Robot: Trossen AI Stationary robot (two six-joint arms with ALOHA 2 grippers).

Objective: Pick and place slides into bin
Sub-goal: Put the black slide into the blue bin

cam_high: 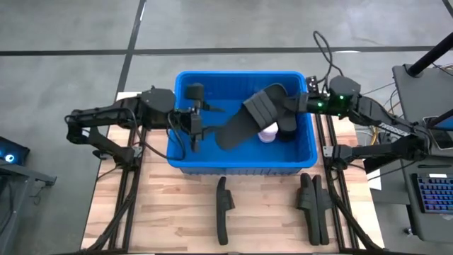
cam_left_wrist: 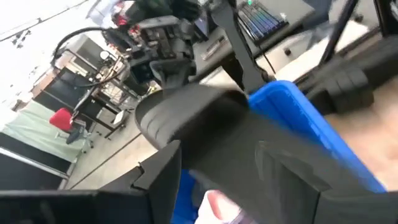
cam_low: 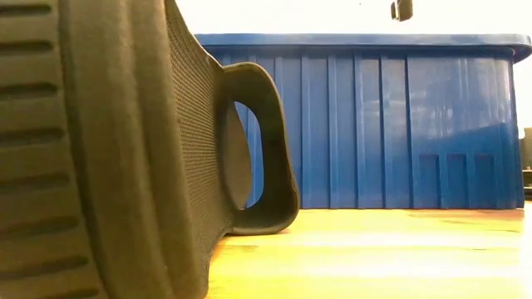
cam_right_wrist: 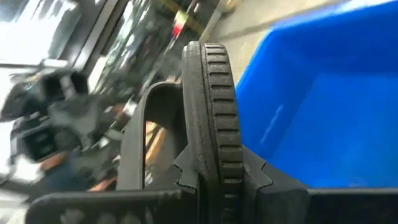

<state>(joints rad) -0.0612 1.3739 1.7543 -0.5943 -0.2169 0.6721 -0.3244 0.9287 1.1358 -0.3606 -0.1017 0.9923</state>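
The blue bin (cam_high: 185, 157) stands at the table's far middle. My right gripper (cam_high: 290, 108) is above the bin's right side, shut on a black slide (cam_high: 248, 120) that reaches left across the bin. My left gripper (cam_high: 196, 127) stands open over the bin's left part, just short of that slide's free end (cam_high: 225, 139). A pink slide (cam_high: 267, 132) lies in the bin under the black one. Three black slides stand on edge on the table in front of the bin: one (cam_high: 223, 209) in the middle and two (cam_high: 312, 205) together at the right. My right gripper pinches the black slide's sole (cam_right_wrist: 214, 155) between its two fingers, one on the strap side and one on the other face. The fingers come about level from the table's right. The slide is tilted, lifted clear above the bin, its strap (cam_right_wrist: 134, 134) to one side.
The low view is half filled by a black slide (cam_low: 125, 149) standing on edge close to the camera, with the bin's ribbed wall (cam_low: 374, 124) behind it. Bare wood lies between the slides in front of the bin. A keyboard (cam_high: 433, 193) sits off the table's right.
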